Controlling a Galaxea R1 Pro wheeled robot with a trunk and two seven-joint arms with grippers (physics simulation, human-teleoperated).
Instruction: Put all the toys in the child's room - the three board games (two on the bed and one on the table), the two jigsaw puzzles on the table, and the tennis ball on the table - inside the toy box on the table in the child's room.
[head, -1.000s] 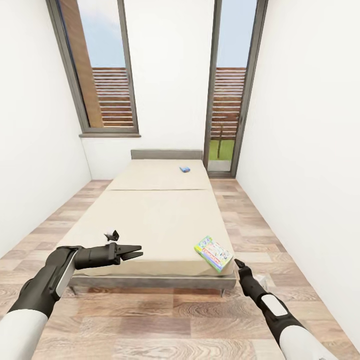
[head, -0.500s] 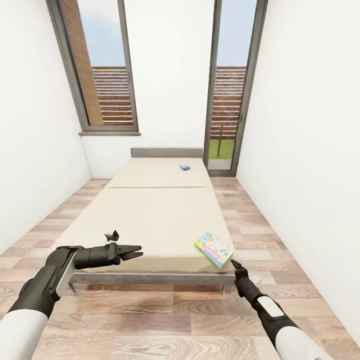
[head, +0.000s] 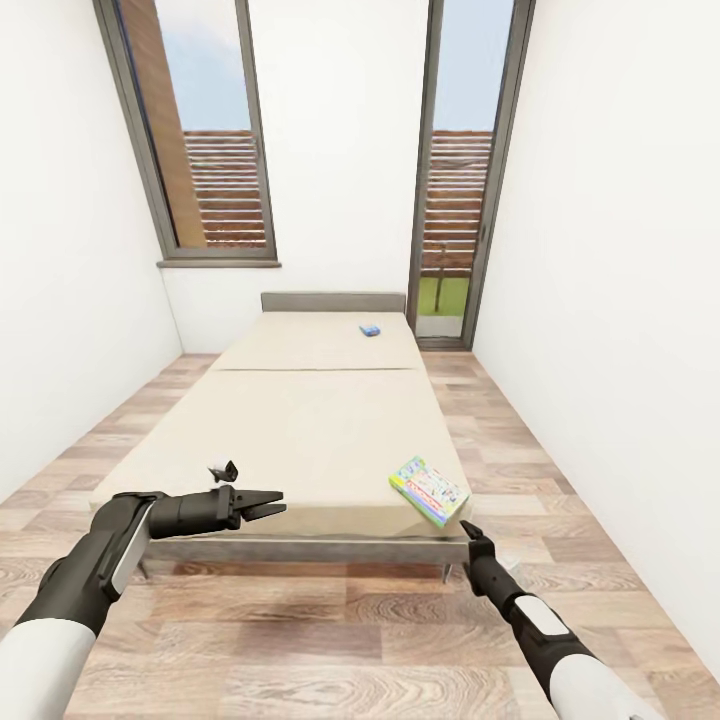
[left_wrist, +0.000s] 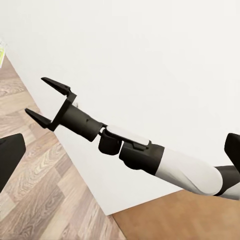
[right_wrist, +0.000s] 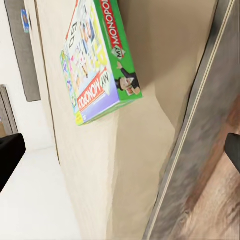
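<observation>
A board game (head: 430, 491) with a green, yellow and red cover lies on the near right corner of the cream bed (head: 310, 430). In the right wrist view the same game (right_wrist: 100, 60) fills the space just ahead, close to the bed's edge (right_wrist: 125, 165). A second, small blue board game (head: 370, 330) lies near the headboard. My right gripper (head: 468, 527) hangs just below and in front of the near game, open and empty; the left wrist view shows its fingers (left_wrist: 34, 95) spread. My left gripper (head: 282, 502) is open over the bed's near left edge, holding nothing.
The bed fills the middle of a narrow white-walled room with wood-plank floor (head: 330, 640). A tall window (head: 205, 140) is at the back left and a glass door (head: 460, 180) at the back right. Floor strips run along both sides of the bed.
The whole view has shifted slightly, so the bed sits a little higher in the picture. My right gripper has edged left, closer under the near board game. The left arm has not moved.
</observation>
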